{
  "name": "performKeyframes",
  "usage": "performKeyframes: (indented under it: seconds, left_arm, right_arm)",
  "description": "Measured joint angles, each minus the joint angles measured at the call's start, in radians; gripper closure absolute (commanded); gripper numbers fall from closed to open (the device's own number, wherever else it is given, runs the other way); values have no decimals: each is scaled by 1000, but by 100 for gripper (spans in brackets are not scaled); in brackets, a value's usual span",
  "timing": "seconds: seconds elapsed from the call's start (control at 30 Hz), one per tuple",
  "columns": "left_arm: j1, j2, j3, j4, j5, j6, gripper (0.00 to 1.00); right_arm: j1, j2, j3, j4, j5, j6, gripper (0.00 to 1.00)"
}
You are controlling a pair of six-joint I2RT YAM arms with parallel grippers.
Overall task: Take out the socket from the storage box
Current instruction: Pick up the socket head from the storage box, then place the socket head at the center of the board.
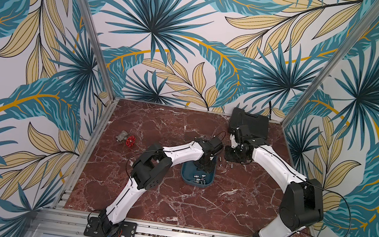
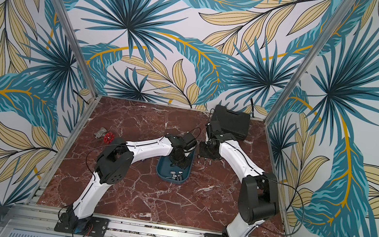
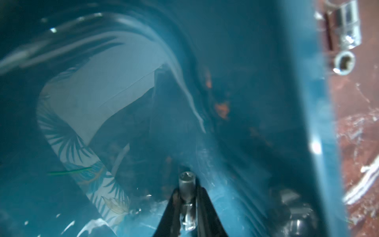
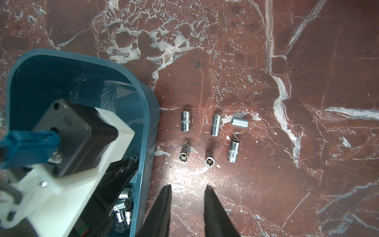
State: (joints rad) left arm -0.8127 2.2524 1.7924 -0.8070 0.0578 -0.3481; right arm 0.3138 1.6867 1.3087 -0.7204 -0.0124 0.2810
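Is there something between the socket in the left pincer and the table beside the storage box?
Yes. The left pincer holds the socket inside the storage box, so the box wall stands between it and the table. Beyond that wall, six sockets lie and the open right pincer hovers.

Arms: white shell links [image 1: 120, 198], black joint housings [image 1: 150, 169], screwed black base plates [image 1: 128, 232]; blue cable plug [image 4: 26, 143]; right gripper [image 4: 187, 185] black, tapered.

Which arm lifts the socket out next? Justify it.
Left. The left end effector is shut on a socket inside the storage box; the right end effector hangs open, empty, outside it.
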Motion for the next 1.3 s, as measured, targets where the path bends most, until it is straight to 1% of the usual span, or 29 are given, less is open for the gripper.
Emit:
performKeyframes:
  seconds: [0.13,0.33,0.4,0.53,0.67,0.77,0.87,0.93,1.17,1.3]
  left_arm:
    - [3,0,0,0,-20,-4,91]
    - [19,-11,-4,-1,-39,-5,91]
    - [37,-40,-25,8,-43,-8,91]
    - [105,-203,-134,31,-54,-22,89]
    - [208,-407,-264,70,-79,-35,89]
    - [285,-500,-369,89,-92,-46,89]
    - [339,-529,-470,90,-100,-56,89]
    - [357,-530,-531,84,-100,-64,89]
    - [376,-560,-689,79,-98,-98,89]
    - [392,-581,-742,91,-93,-115,89]
  right_arm:
    - [0,0,-2,8,-3,0,71]
    - [0,0,-3,9,-3,0,71]
    - [0,0,-3,9,-3,0,71]
    - [0,0,-3,9,-3,0,71]
    - [-1,0,-3,9,-8,0,71]
    - [-1,2,-2,10,-16,0,71]
    - [-1,7,0,11,-23,0,71]
    - [-1,11,4,11,-26,0,71]
    - [-1,26,19,12,-39,0,71]
    - [-1,32,21,12,-45,0,71]
